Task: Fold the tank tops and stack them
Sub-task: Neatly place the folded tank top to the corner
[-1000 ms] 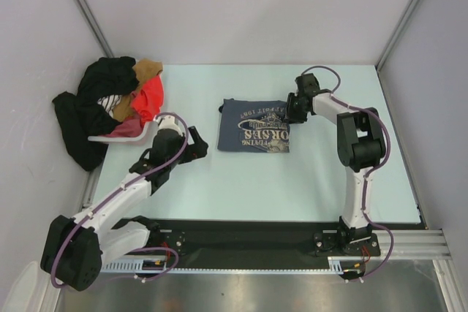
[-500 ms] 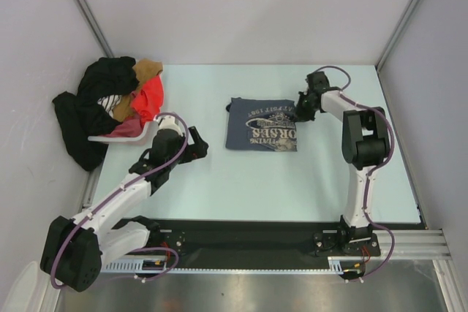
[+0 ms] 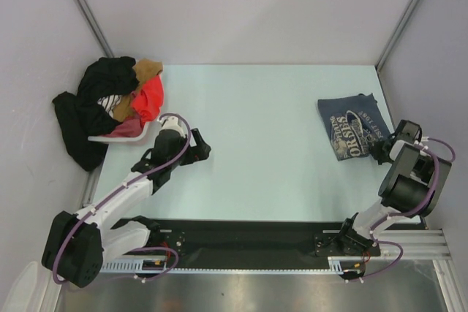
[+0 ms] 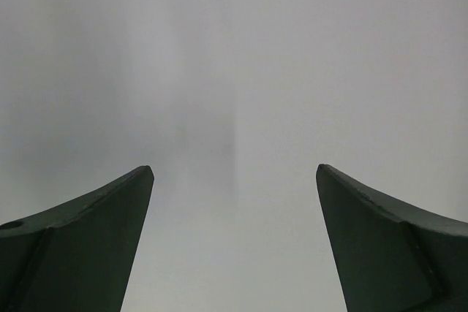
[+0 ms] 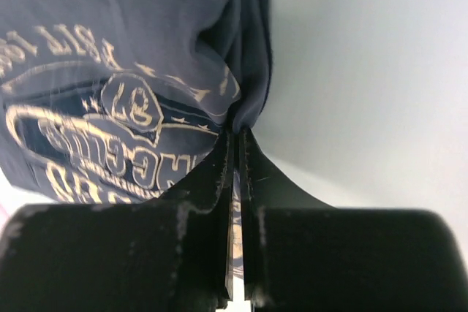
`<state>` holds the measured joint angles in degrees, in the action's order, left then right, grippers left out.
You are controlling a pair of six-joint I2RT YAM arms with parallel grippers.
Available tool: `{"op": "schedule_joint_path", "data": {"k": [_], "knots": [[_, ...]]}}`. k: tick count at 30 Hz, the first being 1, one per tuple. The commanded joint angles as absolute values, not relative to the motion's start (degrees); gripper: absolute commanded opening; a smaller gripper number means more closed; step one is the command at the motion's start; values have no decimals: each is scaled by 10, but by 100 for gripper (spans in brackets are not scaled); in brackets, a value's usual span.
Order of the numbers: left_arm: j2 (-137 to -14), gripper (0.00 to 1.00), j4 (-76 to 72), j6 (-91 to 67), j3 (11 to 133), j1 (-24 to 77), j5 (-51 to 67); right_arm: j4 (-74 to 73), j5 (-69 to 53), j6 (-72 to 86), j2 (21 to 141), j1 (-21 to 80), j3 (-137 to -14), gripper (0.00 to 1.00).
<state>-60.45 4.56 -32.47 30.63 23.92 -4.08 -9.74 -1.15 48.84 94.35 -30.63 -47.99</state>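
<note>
My right claw [image 5: 235, 133] is pinched fully closed on a bunched edge of the blue-grey top [image 5: 110, 71], with cloth squeezed between the two fingers and no gap showing. From above, that top [image 3: 349, 126] lies folded, print up, close to the right edge of the bench [image 3: 278, 166] and towards the far right corner. It sits a bit skewed. My right claw [image 3: 380, 153] grips it at its near right side, with the arm tucked in tight against the right edge. My guess is the fold is done and this spot is where the stack goes, out of the way of the middle. The skew probably comes from holding it by one corner only.

My left claw [image 4: 234, 173] is spread wide with nothing in it, only plain bench surface between the fingers. From above, the left claw [image 3: 199, 150] sits low near the left side, just beside the heap of clothes [image 3: 110, 104] in the far left corner. It looks staged for the next pick. I can't pick out the maroon top for sure; it's likely buried in that heap under the black and orange-red pieces.

Risk: letting go carelessly could flip the fold open.
</note>
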Motion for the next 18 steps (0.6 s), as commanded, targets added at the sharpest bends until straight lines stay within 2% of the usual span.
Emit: {"op": "schedule_joint_path", "data": {"k": [1,5,10,12,13,15,16,18], "knots": [[-604,100,18,-316,301,243,-28,-40,5,552,933,-296,-450,0],[-597,100,18,-318,294,243,-29,-33,-20,576,942,-300,-431,0],[-583,100,30,-315,295,242,-39,-12,-1,610,895,-310,-382,0],[-576,100,40,-314,296,243,-49,-72,45,615,880,-313,-393,2],[-571,100,43,-313,297,243,-54,-111,72,617,866,-313,-407,22],[-562,100,61,-323,299,243,-92,-168,116,611,846,-313,-432,35],[-547,100,66,-327,299,243,-105,-176,126,608,832,-314,-433,47],[-530,100,76,-337,293,243,-135,-178,142,599,781,-314,-423,55]]}}
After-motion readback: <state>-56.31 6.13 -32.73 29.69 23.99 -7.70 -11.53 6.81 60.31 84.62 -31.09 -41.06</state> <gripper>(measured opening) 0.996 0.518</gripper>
